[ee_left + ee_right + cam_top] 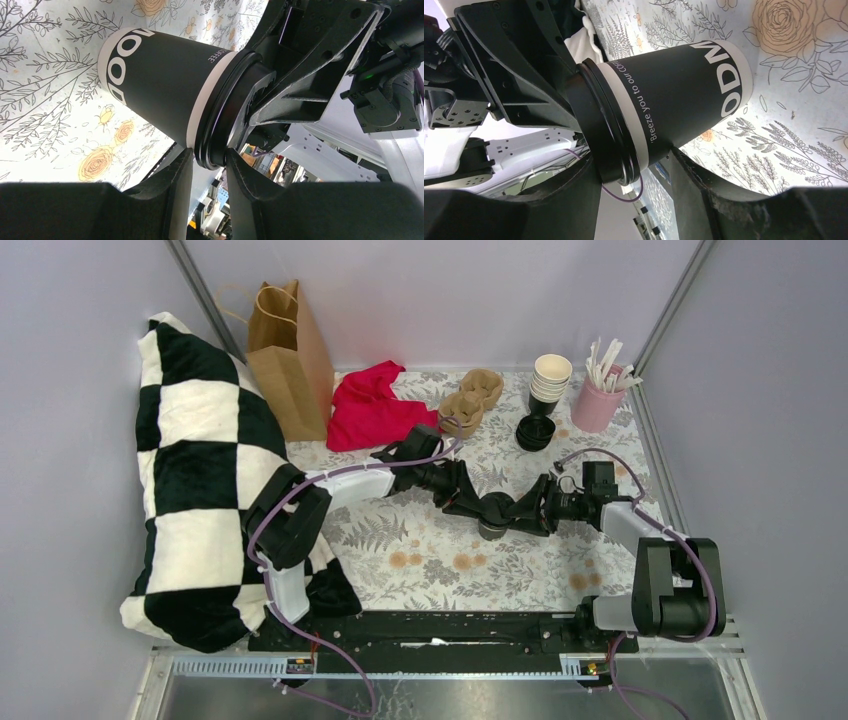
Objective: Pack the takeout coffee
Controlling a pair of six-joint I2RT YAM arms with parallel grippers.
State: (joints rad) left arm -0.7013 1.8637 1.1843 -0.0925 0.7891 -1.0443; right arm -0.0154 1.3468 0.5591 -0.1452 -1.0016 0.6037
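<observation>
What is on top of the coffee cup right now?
A black lid sits on the coffee cup. It hides whatever is inside; the lid's own top face is blocked in every view.

Floral table (430,560): paper bag (290,360), red cloth (370,410), carrier (470,400), cup stack (550,380), pink cup (597,405).

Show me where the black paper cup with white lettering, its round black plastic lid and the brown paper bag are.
black paper cup (165,95): left wrist view, mid body.
round black plastic lid (219,122): left wrist view, its rim.
brown paper bag (288,375): top external view, front face.
</observation>
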